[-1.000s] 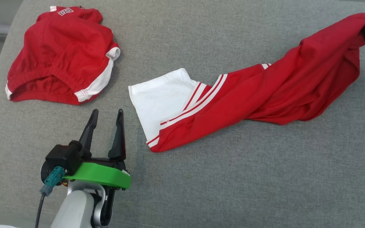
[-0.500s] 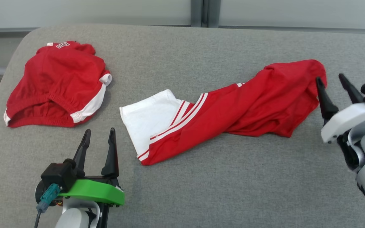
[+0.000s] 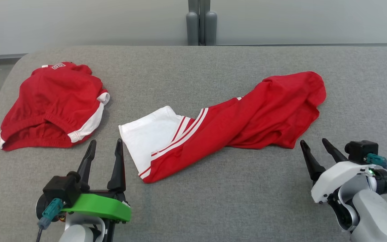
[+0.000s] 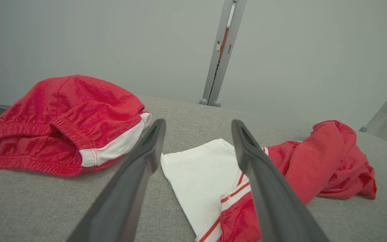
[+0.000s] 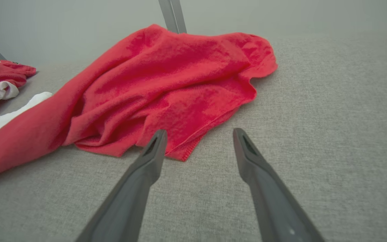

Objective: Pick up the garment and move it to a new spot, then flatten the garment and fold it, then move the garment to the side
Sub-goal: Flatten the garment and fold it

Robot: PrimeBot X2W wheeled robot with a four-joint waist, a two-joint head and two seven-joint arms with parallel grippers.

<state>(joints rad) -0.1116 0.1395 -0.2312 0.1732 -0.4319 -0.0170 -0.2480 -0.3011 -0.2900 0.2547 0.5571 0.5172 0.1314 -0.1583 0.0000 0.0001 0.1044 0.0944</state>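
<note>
Head view — garment (image 3: 247,117) near right end effector (image 3: 313,141), apart.

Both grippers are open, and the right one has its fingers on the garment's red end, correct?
No. In the right wrist view the right gripper is off the garment, over bare grey surface beside its red end. It and the left gripper are open.

1. A grey fabric-covered counter (image 3: 213,208) with a rounded far-left corner spans the scene.
2. A crumpled pair of red shorts (image 3: 50,104) with white side panels lies on its left part, elastic waistband toward the near edge, a small white label (image 3: 58,66) at the far side.
3. Behind stands a pale grey wall (image 3: 79,23), with a grey upright post (image 3: 200,27) at the middle.
</note>
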